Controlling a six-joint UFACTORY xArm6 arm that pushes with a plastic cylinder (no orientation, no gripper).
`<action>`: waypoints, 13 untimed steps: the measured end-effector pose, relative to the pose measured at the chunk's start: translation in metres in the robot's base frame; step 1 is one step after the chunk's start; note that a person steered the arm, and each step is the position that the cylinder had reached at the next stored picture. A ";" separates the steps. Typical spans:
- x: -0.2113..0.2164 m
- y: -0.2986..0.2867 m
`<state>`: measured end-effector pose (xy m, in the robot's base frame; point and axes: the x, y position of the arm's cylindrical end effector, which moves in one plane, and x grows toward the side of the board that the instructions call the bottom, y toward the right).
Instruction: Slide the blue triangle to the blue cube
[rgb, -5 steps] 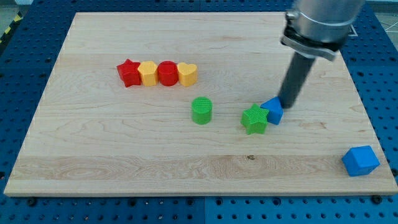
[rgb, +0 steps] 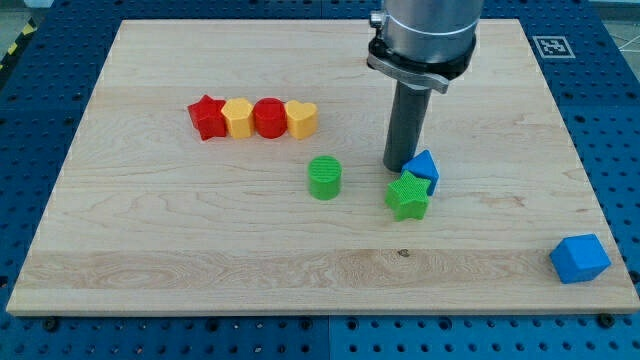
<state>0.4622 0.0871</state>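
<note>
The blue triangle sits mid-worktop against the green star, just right of my tip; this rod has no jaws to open, so I judge I'm lining up to push toward the blue cube, down-right, well apart.

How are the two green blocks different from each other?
The green star has points all round, while the green cylinder is round with a flat top. The green star touches the blue triangle, but the green cylinder stands alone with bare wood around it. My tip is just above the green star, at its upper left; the green cylinder sits farther off, toward the view's left. Both are the same bright green and rest on the wooden board.
</note>
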 end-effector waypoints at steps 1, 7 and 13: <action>0.014 0.015; 0.053 0.072; 0.082 0.114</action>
<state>0.5442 0.2010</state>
